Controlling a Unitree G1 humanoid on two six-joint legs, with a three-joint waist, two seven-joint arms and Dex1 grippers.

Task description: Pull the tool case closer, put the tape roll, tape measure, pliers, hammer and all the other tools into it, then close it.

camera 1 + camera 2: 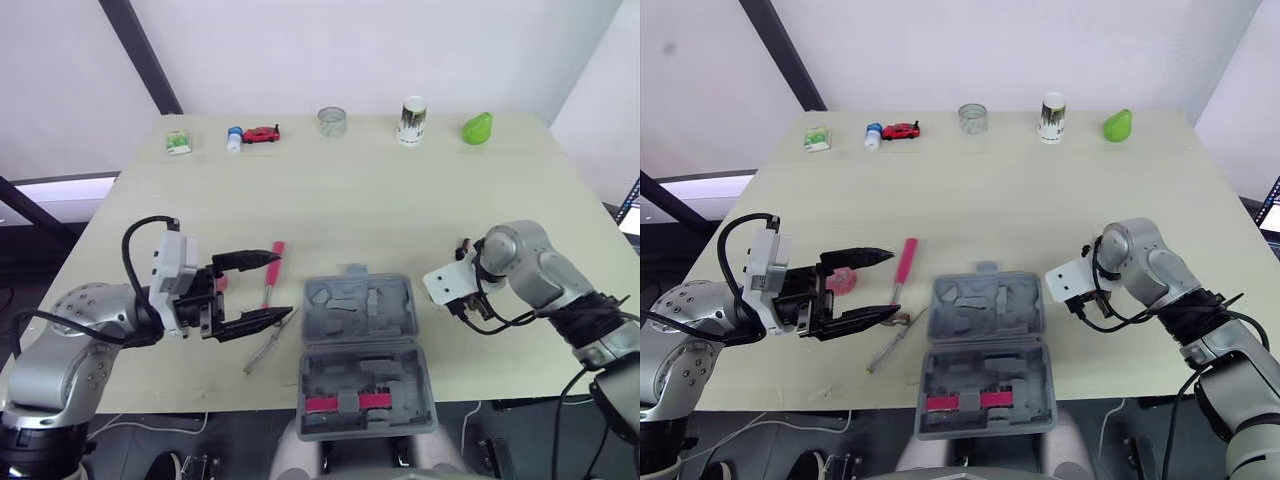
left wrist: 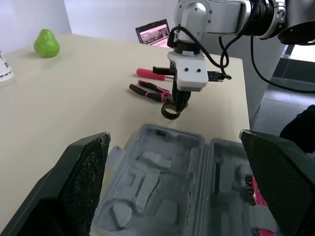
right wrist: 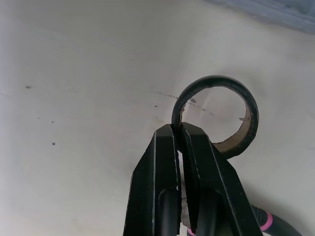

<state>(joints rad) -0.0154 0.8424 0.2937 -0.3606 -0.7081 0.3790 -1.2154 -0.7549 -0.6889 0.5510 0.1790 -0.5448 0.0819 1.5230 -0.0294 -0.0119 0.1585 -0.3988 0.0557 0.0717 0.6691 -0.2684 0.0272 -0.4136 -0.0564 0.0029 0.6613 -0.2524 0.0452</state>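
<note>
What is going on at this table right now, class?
The right tool is shut on the tape roll, pinching its wall, to the right of the open tool case. The left tool hangs open left of the case, near a pink-handled hammer. The pliers lie on the table, not yet packed.

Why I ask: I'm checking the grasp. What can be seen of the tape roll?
The tape roll is a thin, nearly spent ring: black outside, brown cardboard-like inside, hollow middle. The right gripper pinches its wall, fingers shut. It hangs below them over bare table, beside the open tool case, on the robot's right. Whether it touches the table, I cannot tell.
</note>
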